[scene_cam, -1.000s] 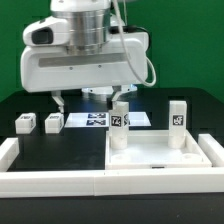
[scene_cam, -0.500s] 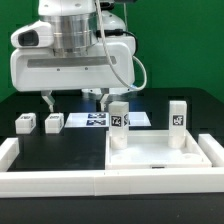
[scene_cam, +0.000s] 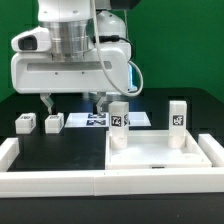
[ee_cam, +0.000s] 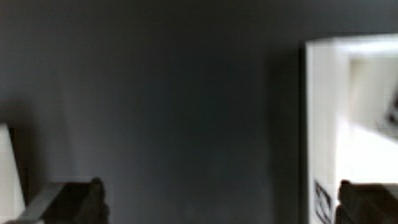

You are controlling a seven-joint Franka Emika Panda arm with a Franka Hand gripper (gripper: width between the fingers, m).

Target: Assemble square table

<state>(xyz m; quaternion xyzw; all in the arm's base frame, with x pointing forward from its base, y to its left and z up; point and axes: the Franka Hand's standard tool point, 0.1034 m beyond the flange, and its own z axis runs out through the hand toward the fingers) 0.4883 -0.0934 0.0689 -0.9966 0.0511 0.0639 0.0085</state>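
While it lies flat on the black table (scene_cam: 70, 150) at the exterior view's lower right, the large white square plastic tabletop (scene_cam: 160, 158), tray-like with a raised rim, has its near edge just beside the long white border rail (scene_cam: 50, 181) that runs along the front. A white tagged left upright leg (scene_cam: 119, 126) stands at the tabletop's far corner on the exterior view's left, and a matching right upright leg (scene_cam: 178, 122) stands at the other far corner. Whether either is fastened cannot be told.

Well apart, toward the exterior view's left, an outer loose leg block (scene_cam: 25, 123) and an inner loose leg block (scene_cam: 54, 122) sit side by side on the black surface. The thin flat marker board (scene_cam: 95, 119) lies between the inner block and the left upright leg.

Over that board hangs the white arm (scene_cam: 70, 60). Its gripper (scene_cam: 74, 103) is spread wide with nothing between the dark fingers (scene_cam: 100, 100). The blurred wrist view shows the gripper (ee_cam: 217, 200) over bare black table, with a blurred white edge (ee_cam: 347, 90) to one side that cannot be identified.
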